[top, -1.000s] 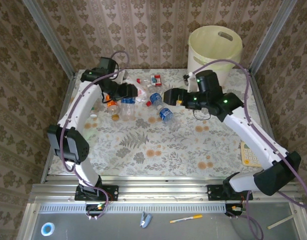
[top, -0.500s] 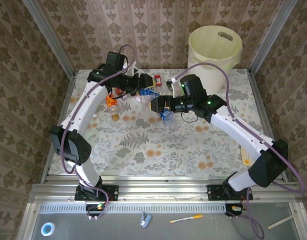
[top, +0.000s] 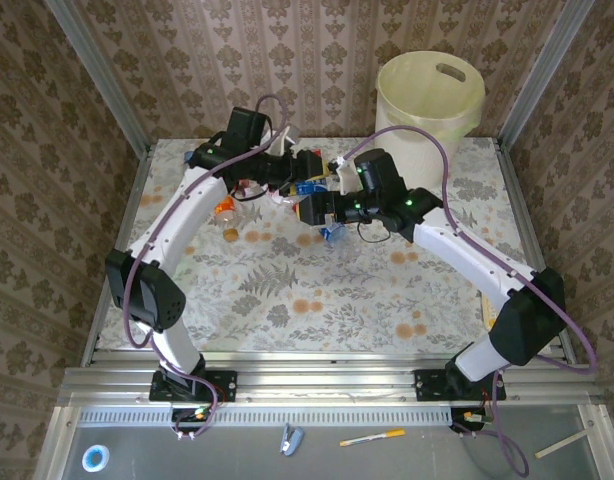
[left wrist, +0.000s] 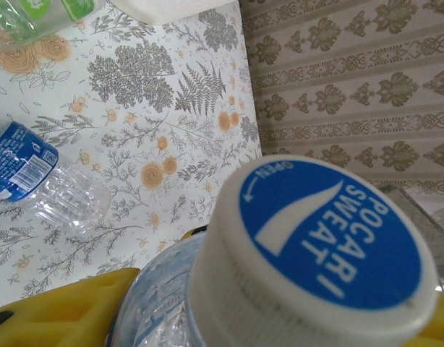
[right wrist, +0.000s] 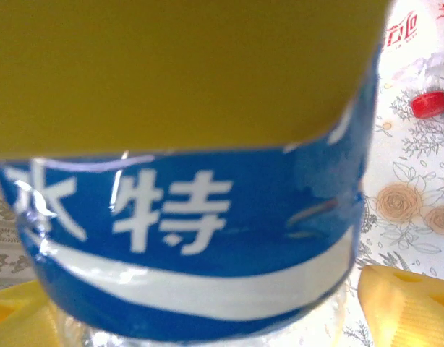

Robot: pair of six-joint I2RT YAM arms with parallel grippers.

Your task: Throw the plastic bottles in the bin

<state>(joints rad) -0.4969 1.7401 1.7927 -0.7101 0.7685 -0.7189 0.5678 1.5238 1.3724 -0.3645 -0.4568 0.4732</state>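
Left wrist cam: left gripper (left wrist: 251, 322) pinches the Pocari Sweat bottle (left wrist: 323, 238), looks like a handoff to the right gripper (right wrist: 207, 311), jaws spread around it.

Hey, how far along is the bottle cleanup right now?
Done: nothing certain; what's inside the bin can't be judged. In hand: the left gripper holds a Pocari Sweat bottle, and the open right gripper brackets it, apparently a handover. Remaining: several bottles on the table, including an orange-capped bottle and a blue-labelled bottle.
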